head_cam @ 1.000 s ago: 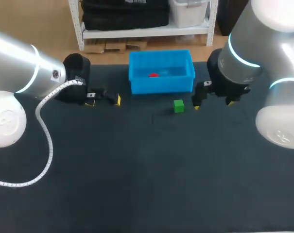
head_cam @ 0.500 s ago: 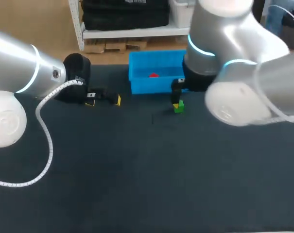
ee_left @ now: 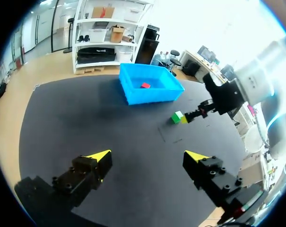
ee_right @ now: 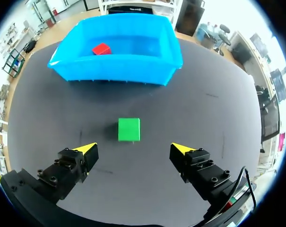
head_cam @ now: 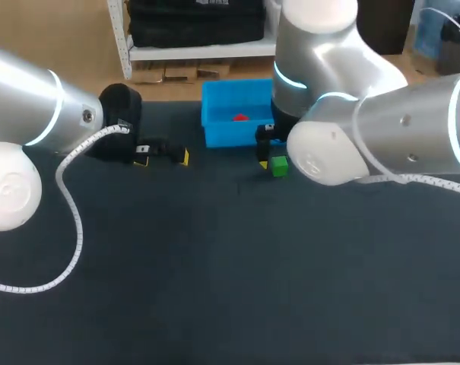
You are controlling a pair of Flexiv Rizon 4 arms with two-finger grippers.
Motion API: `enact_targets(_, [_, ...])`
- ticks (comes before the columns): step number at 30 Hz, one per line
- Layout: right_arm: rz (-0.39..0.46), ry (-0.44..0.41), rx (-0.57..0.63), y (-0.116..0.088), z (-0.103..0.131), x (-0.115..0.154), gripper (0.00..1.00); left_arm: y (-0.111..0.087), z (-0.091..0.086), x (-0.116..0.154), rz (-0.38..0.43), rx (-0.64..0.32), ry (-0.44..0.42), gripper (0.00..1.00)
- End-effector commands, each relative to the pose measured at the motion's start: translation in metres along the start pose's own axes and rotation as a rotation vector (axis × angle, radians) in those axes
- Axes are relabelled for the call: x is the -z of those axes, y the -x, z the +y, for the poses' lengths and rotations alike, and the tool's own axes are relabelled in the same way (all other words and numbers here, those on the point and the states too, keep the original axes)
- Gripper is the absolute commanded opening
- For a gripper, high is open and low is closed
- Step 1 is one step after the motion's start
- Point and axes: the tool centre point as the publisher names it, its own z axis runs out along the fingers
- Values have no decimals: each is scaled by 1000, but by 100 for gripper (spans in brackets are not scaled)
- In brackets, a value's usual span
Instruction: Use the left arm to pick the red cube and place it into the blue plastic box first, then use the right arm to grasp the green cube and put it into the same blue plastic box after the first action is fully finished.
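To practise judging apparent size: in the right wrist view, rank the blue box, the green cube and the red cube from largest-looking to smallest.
1. blue box
2. green cube
3. red cube
The green cube lies nearer the camera, so the cubes' true sizes may match.

The table (head_cam: 214, 304) is lit evenly from overhead. Glare is seen on the right arm (head_cam: 332, 156); a soft shadow is cast beside the blue plastic box (ee_right: 115, 70).
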Motion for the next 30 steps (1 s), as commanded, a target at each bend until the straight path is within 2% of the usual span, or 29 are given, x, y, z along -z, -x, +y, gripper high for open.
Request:
enact_targets(1, [-7,7,12,7,3,-12,100,0,2,0,-2,-2,-9,100])
enact_targets(11, [-18,14,37,15,2,-34,100,0,2,0,-2,-2,-9,100])
enact_targets(23, [-15,17,54,19,2,-40,100,0,2,0,-2,-2,-9,100])
enact_targets(25, [-15,16,55,20,1,-41,87,0,2,0,-2,-2,-9,100])
enact_targets(26, [-15,16,56,20,1,-41,72,0,2,0,-2,-2,-9,100])
enact_targets(27, [-16,16,56,20,1,-41,50,0,2,0,-2,-2,-9,100])
enact_targets(30, [-16,15,55,21,-1,-43,33,0,2,0,-2,-2,-9,100])
